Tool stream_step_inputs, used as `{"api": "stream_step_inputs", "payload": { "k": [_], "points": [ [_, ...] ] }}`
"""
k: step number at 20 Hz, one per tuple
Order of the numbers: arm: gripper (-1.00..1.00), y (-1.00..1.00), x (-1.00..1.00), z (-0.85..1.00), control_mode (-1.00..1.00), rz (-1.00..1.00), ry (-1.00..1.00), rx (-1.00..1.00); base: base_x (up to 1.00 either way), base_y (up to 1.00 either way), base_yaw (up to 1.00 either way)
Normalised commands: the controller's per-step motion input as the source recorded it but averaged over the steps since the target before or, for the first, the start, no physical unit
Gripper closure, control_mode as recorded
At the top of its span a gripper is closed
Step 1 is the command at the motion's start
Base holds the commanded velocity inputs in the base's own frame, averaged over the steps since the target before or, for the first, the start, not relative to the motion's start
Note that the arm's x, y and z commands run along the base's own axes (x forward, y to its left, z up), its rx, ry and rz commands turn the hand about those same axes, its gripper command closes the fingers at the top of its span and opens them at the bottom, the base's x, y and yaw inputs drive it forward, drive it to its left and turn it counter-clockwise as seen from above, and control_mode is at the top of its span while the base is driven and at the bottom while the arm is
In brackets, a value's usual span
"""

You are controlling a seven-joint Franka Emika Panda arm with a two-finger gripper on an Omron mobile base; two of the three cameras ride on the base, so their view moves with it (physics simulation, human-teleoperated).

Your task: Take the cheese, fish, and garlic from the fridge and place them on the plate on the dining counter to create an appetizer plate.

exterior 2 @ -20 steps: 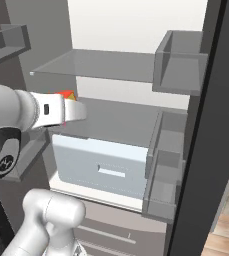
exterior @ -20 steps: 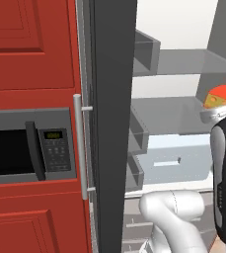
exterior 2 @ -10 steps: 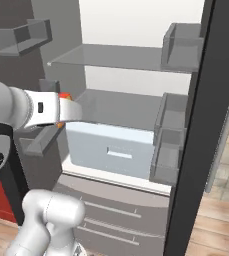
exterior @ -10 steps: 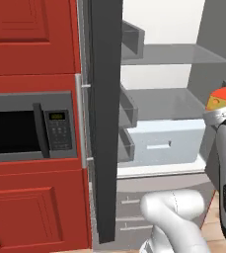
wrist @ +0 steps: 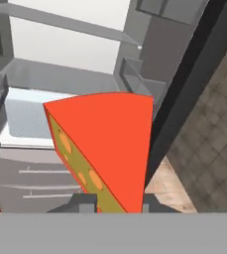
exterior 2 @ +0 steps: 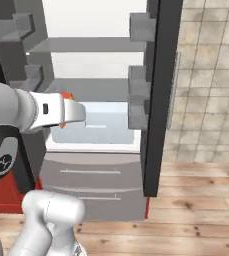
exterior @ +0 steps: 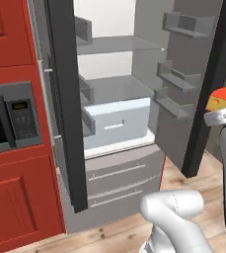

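My gripper (wrist: 119, 204) clamps the orange-red holed cheese wedge (wrist: 107, 149), open dark-walled fridge (wrist: 194, 74) ahead; plating, fish, garlic remain, I judge.

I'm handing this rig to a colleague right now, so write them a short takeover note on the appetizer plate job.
Claw: shut on the cheese, held in front of the open fridge; the wedge also shows beside the arm in the left base view.
Fridge: both doors stand open; the shelves and the pale drawer that can be seen hold no fish or garlic, though some corners are hidden.
Done: cheese is out of the fridge and in the grip.
Left: carry the cheese to the plate on the dining counter, then find and bring the fish and the garlic.
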Motion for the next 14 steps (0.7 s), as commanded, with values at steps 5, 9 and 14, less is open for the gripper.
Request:
{"api": "stream_step_inputs", "payload": {
  "k": [5,9,14],
  "points": [
    [1.00,0.00,0.00,0.00,1.00,0.00,0.00,0.00,-0.26,0.00,-0.95],
    [1.00,0.00,0.00,0.00,1.00,0.00,0.00,0.00,-0.37,0.00,-0.93],
    [1.00,0.00,0.00,0.00,1.00,0.00,0.00,0.00,-0.46,0.00,-0.91]
  ]
}}
